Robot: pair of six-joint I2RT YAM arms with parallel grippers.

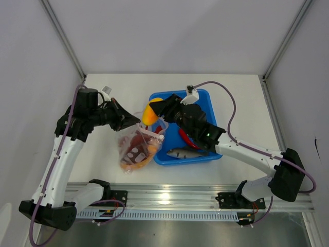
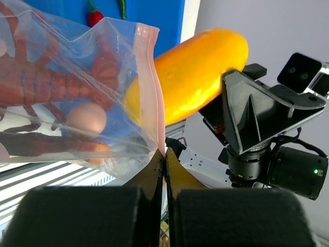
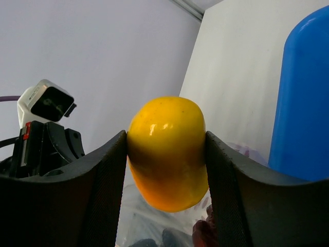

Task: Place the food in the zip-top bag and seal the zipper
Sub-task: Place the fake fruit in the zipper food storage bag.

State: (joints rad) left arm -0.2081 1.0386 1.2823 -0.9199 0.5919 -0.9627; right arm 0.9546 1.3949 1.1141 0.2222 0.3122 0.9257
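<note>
Bag (image 1: pixel 138 149) of clear crinkly plastic sits on the table (image 1: pixel 103 92) just left of the blue tub (image 1: pixel 208 95). Its mouth, edged by the pink zipper strip (image 2: pixel 149 77), is turned toward the tub. The left gripper (image 1: pixel 134 123) is pinched tight on that strip, with only the film between its fingers, and holds the mouth edge up beside the tub's left wall.

A pale egg (image 2: pixel 86 117) and a red clawed toy (image 2: pixel 46 82) show through the film. There are also brown and orange shapes in the bag, too crumpled over to name.

The right gripper (image 1: pixel 154 110) has the yellow mango (image 1: pixel 149 114) squeezed between both fingers over the tub's far left corner, right at the bag's mouth. Whether the mango's tip has passed the strip cannot be told.

Inside the tub, a grey fish (image 1: pixel 182 153) lies along the near wall. A red chili (image 1: pixel 184 136) sits toward the middle, partly hidden under the right arm.
</note>
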